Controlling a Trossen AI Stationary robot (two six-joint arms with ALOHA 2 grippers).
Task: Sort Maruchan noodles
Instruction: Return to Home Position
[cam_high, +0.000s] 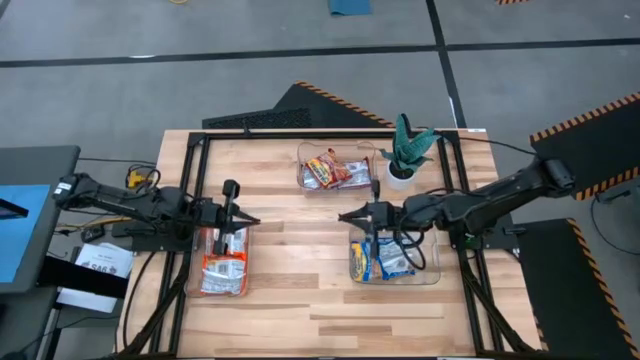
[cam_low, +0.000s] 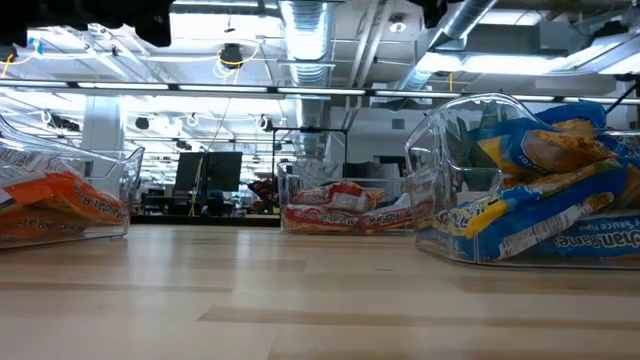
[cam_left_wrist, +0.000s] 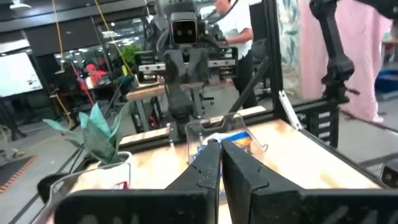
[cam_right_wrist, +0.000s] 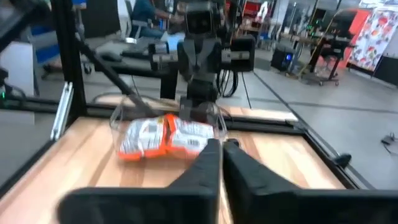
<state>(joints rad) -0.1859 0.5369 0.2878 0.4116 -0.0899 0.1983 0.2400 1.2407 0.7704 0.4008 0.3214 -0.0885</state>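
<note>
High view: three bins on the desk. Left hand (cam_high: 253, 221), closed and empty, hangs over orange packets (cam_high: 222, 268), well left of the plant (cam_high: 405, 150). Red packets (cam_high: 335, 172) lie just left of it. Right hand (cam_high: 344, 215), closed and empty, hangs by blue packets (cam_high: 385, 260) in front of it. I cannot tell the packet counts.

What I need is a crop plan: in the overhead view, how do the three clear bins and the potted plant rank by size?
1. Blue-packet bin: largest outline.
2. Orange-packet bin: nearly alike, so unsure.
3. Red-packet bin: slightly smaller.
4. Potted plant: smallest.
</note>
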